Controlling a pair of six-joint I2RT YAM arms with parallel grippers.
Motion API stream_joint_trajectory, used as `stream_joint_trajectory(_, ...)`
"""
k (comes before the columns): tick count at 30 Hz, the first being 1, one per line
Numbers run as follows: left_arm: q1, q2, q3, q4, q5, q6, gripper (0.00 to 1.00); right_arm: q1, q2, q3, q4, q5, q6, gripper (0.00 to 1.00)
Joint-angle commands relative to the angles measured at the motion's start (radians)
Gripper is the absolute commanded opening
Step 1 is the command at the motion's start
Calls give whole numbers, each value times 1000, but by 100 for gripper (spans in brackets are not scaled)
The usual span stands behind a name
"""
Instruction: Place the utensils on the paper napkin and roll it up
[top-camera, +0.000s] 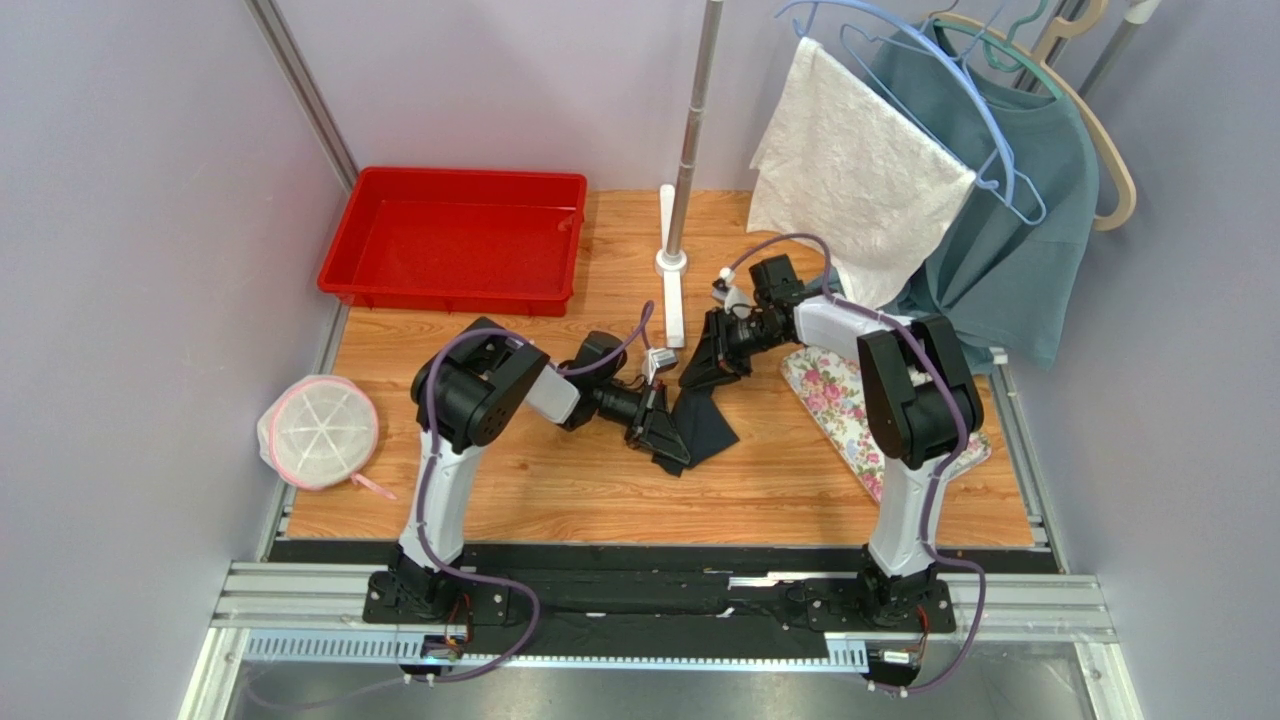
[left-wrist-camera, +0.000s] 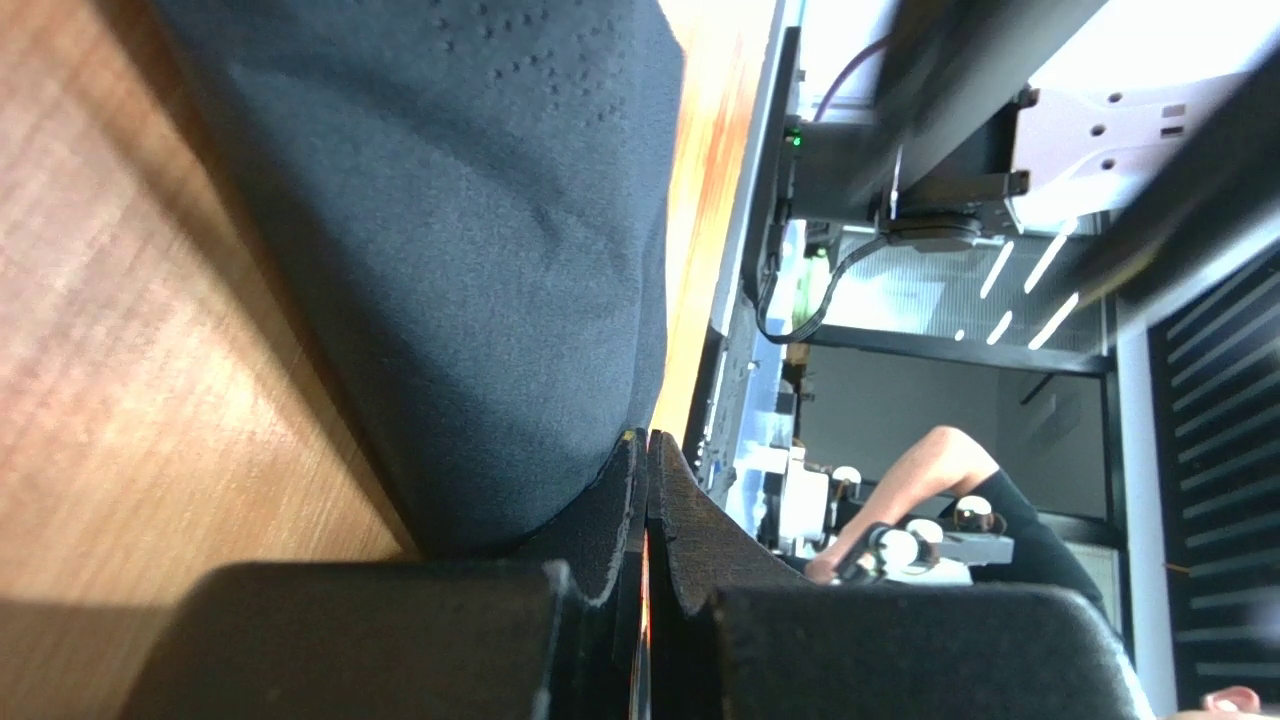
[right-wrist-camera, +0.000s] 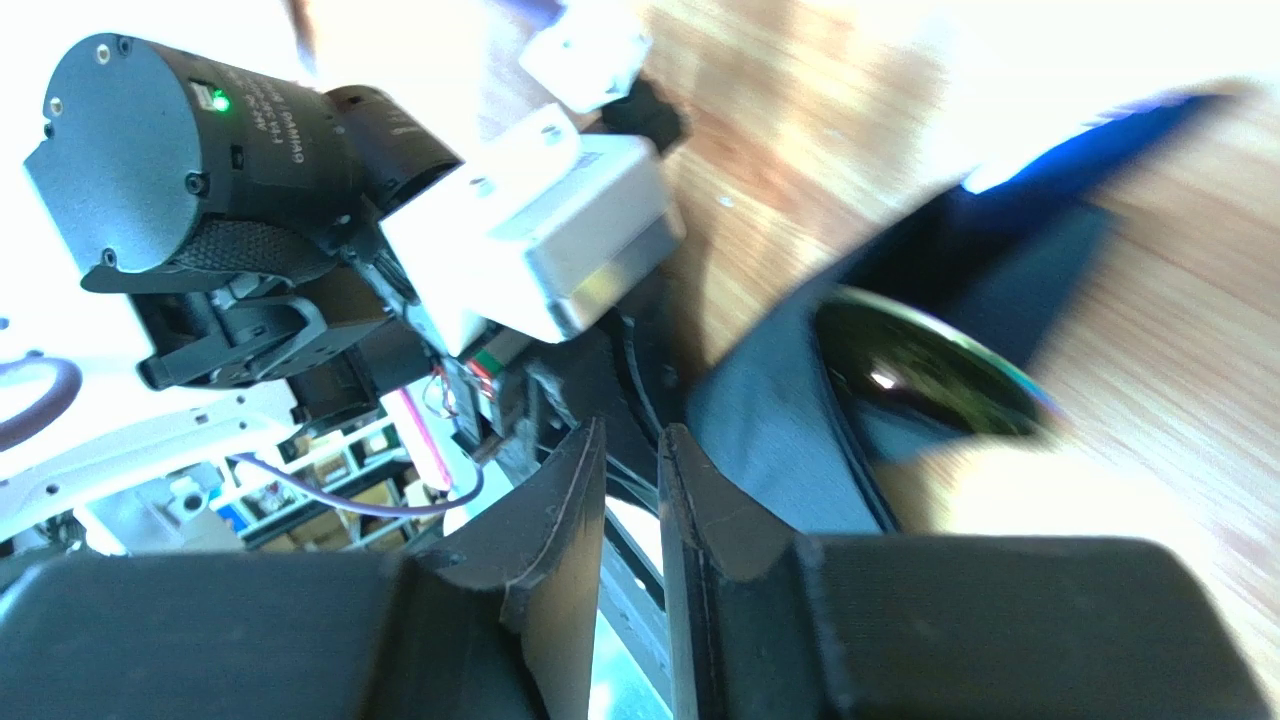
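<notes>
Left gripper (left-wrist-camera: 648, 458), jaws together, just beside the paper napkin (left-wrist-camera: 451, 225) edge.

The top camera looks steeply down from above the table's (top-camera: 526, 495) near edge, taking in all four edges. The left wrist camera sits rolled sideways, almost on the wood, hard against the napkin (left-wrist-camera: 451, 270). The right wrist camera, equally close, faces the left arm (right-wrist-camera: 196, 165). All share the mid-table napkin.

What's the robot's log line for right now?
left gripper: shut, at paper napkin edge | right gripper: slightly open, empty | utensil: shiny end against napkin
</notes>
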Motion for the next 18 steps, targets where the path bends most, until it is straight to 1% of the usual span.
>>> stream_joint_trajectory(1, 12, 70, -47, 63, -157, 8, 0, 22, 45, -59, 101, -47, 75, 22)
stream_joint_trajectory(7, 19, 85, -66, 120, -160, -37, 0, 13, 105, -110, 116, 2, 34, 20)
stream_joint_trajectory(11, 19, 85, -70, 138, -168, -61, 0, -15, 146, -74, 104, 56, -2, 19)
stream_joint_trajectory(14, 19, 90, -69, 151, -177, -78, 0, -31, 157, -1, 61, 79, -32, 19)
stream_joint_trajectory(16, 21, 107, -63, 169, -176, -95, 0, -42, 143, 47, 33, 84, -46, 20)
stream_joint_trajectory(18, 19, 124, -57, 187, -180, -118, 0, -47, 97, 59, -8, 90, -55, 21)
